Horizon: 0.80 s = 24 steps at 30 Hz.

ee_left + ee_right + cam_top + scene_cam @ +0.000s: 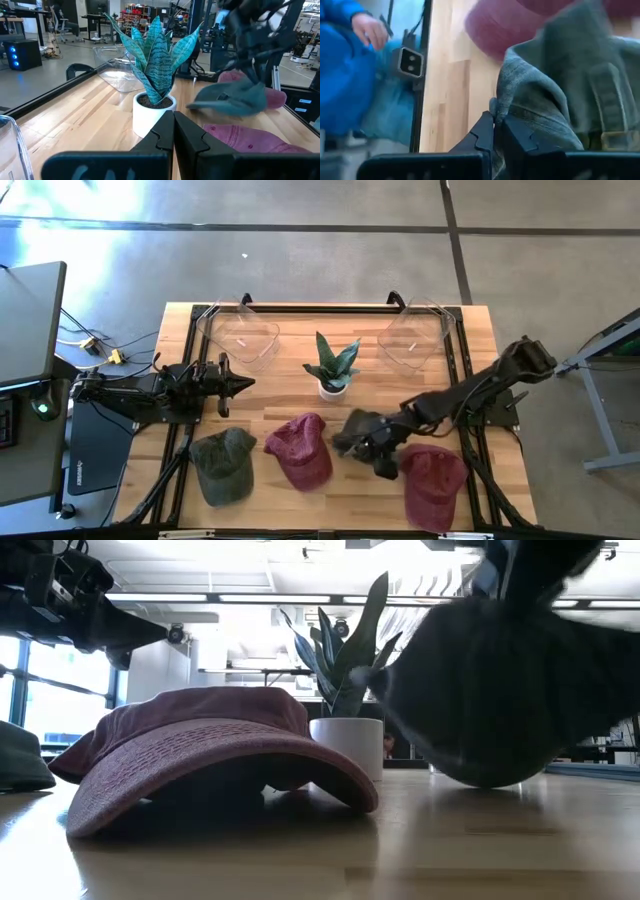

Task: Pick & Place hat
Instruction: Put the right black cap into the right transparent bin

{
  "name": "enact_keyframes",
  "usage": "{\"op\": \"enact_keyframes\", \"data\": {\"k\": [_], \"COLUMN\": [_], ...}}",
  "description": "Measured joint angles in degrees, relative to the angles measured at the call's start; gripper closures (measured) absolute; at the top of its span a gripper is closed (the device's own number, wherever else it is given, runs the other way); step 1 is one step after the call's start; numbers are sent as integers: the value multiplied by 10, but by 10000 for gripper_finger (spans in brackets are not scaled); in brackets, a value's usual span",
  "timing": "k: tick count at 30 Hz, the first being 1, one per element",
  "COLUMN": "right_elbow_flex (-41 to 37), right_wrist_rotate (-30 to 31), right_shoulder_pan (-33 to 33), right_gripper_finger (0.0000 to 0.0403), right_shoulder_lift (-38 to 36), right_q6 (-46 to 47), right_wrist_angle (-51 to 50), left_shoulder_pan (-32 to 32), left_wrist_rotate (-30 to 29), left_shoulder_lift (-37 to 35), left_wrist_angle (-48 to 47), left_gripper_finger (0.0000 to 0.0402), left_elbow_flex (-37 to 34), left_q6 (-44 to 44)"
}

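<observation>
Item: dark grey fabric cap [356, 428], pinched at its edge by the clenched right gripper [372, 442], lifted off the wooden table [290, 395]. Beside the pincer: maroon cap [300, 450], white-potted plant [331, 367]. Left gripper [238, 384] closed, empty, well apart. Risk: thin edge grip may slip; dangling cloth could snag the plant.

Crumpled dark grey fabric cap [358, 428], pinched at its edge, hanging just above worktop [280, 380], between dark red fabric cap [300, 450] and second dark red cap [435, 485]. Olive green cap [224, 463] lying farthest left.
</observation>
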Motion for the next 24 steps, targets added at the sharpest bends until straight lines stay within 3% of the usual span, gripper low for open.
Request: {"op": "enact_keyframes", "data": {"k": [6,13,17,24], "right_elbow_flex": [-55,32,97,187], "right_wrist_rotate": [-1,-21,48,151], "right_shoulder_pan": [-4,-30,-5,68], "right_gripper_finger": [358,241,198,190], "right_shoulder_lift": [0,0,17,154], "right_q6": [46,29,-2,-10], "right_wrist_angle": [15,-96,-142,-166], "left_shoulder_pan": [0,0,0,0], "left_wrist_rotate": [0,0,0,0], "left_shoulder_lift": [0,0,0,0], "left_wrist_angle": [0,0,0,0], "left_gripper_finger": [401,401,401,401], "left_elbow_flex": [0,0,0,0], "left_q6": [0,0,0,0]}}
